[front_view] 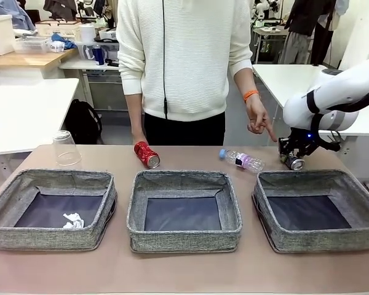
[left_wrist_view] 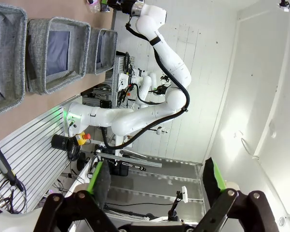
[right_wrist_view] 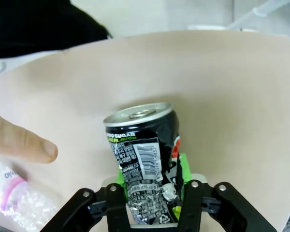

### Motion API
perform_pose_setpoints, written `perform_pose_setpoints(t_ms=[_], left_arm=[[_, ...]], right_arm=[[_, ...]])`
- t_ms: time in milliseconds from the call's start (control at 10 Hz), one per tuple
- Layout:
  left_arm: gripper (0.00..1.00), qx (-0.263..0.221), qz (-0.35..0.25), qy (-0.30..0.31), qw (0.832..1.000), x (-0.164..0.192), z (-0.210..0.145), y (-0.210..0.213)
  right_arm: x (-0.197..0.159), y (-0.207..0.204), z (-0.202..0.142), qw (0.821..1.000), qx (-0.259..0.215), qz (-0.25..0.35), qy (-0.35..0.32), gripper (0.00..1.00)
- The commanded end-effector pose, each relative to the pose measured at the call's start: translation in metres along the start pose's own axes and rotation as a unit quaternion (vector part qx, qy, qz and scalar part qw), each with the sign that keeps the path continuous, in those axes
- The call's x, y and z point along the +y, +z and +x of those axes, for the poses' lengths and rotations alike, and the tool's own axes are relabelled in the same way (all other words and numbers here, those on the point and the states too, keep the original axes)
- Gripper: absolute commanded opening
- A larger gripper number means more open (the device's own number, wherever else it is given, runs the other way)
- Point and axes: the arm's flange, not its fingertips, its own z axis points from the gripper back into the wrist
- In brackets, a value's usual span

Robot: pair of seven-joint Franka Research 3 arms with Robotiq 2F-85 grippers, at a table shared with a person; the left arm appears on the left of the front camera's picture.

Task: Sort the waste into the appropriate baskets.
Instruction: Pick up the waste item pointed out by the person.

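at right centre of the front view the right gripper (front_view: 293, 161) clamps the dark can (front_view: 294, 163) just behind the right basket (front_view: 320, 178), low at the table (front_view: 184, 270). a person's hand (front_view: 258, 120) points down close beside it, and one clear bottle (front_view: 242, 160) lies just left. one red can (front_view: 147, 154) lies behind the middle basket (front_view: 181, 178), and one upturned cup (front_view: 66, 148) stands behind the left basket (front_view: 49, 181), which holds one paper wad (front_view: 73, 220). three baskets in all. the left gripper (left_wrist_view: 154, 169) gapes wide, holding nothing.

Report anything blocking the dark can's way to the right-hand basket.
Nothing visible: the dark can, in the right tool, sits just beyond the far rim of the right basket; the person's hand is farther back.
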Motion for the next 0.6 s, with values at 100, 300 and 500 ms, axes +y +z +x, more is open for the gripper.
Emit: perform_pose_setpoints(t_ms=[100,300,500], left_arm=[[1.0,0.004,-0.007,-0.007,1.0,-0.0026,-0.0013,0.0005],[1.0,0.004,-0.007,-0.007,1.0,-0.0026,-0.0013,0.0005],[1.0,0.004,-0.007,-0.007,1.0,-0.0026,-0.0013,0.0005]], right_arm=[[0.0018,-0.0018,0.005,1.0,-0.002,-0.009,0.007,0.0],[0.0015,-0.0022,0.0047,1.0,-0.002,-0.011,0.006,0.0],[-0.0002,0.002,0.0031,1.0,-0.006,-0.01,-0.002,0.0]])
